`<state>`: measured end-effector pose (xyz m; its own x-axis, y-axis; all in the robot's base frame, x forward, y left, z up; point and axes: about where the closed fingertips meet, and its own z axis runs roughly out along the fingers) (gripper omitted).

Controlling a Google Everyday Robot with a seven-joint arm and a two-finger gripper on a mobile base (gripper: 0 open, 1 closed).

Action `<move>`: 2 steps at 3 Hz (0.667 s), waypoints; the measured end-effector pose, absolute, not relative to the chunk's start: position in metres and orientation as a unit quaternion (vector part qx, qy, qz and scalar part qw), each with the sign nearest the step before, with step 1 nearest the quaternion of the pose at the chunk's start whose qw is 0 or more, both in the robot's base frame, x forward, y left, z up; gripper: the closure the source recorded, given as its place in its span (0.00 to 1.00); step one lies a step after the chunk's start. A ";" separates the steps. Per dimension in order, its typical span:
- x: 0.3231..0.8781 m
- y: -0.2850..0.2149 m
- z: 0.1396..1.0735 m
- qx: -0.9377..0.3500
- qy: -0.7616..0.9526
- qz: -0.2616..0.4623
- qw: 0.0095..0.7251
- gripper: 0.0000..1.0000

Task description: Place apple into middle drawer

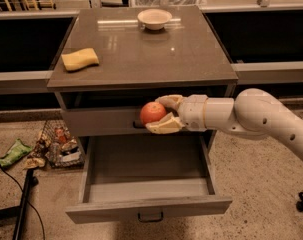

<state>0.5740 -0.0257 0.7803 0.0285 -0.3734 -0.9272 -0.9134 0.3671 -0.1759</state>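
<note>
The red-orange apple (152, 113) is held between the cream fingers of my gripper (162, 114), which reaches in from the right on a white arm. The gripper is shut on the apple and holds it in front of the closed upper drawer (96, 121), above the back part of the open drawer. The open drawer (146, 189) is the lowest one; it is pulled fully out toward the camera, its grey box looks bare inside, and a small dark handle (150, 216) sits on its front.
A yellow sponge (80, 59) and a cream bowl (154, 18) rest on the brown cabinet top (141, 49). A wire basket of packets (58, 145) stands on the floor at left, beside a green wrapper (13, 152) and a black cable (21, 204).
</note>
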 end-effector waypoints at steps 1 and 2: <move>0.574 -0.026 0.780 -0.498 0.646 0.262 0.516 1.00; 0.571 -0.036 0.755 -0.488 0.659 0.250 0.514 1.00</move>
<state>0.5706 -0.0359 0.7546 0.0061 -0.3863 -0.9224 -0.9009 0.3981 -0.1727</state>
